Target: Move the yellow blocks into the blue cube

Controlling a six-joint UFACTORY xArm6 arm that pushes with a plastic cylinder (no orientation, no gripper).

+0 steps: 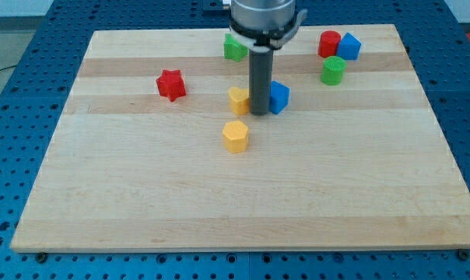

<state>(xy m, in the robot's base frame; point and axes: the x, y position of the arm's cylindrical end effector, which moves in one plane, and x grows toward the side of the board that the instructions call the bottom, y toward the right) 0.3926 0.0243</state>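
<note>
Our tip (260, 113) sits mid-board, wedged between one yellow block (239, 100) at its 9 o'clock and the blue cube (278, 97) at its 3 o'clock, touching or nearly so. No claw on this rig, just a rod, so nothing's held. The second yellow block (236, 136) lies near, approx 7 o'clock from the tip. We judge the blocks light, rigid, prob. quick to slide or spin on the wood board (142, 202); we can't grip, so push centred on the far face. Tip must get out from between first.

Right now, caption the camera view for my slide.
My tip sits between a yellow block and the blue cube; a second yellow block waits below.
</note>
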